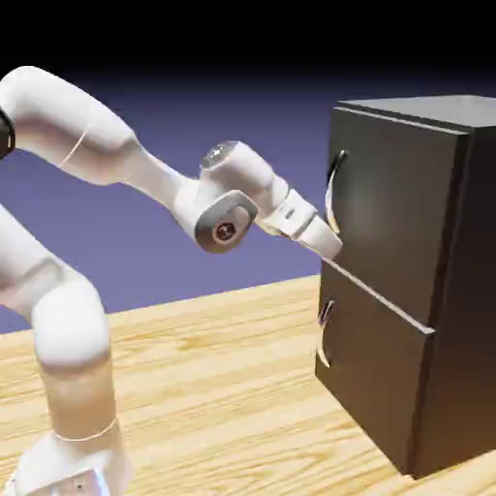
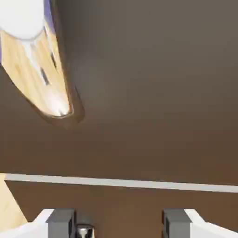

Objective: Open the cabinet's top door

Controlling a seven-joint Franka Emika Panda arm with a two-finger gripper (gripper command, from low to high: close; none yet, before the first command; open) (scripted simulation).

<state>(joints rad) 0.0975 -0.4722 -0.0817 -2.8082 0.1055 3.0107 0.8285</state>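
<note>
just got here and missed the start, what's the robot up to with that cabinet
The white robot arm is reaching toward the dark, boxy two-door cabinet, apparently to open its bottom door. That large dark panel with a curved silver handle is shut. The arm's claw is open, with nothing between its tips, near the seam between the doors.
</note>
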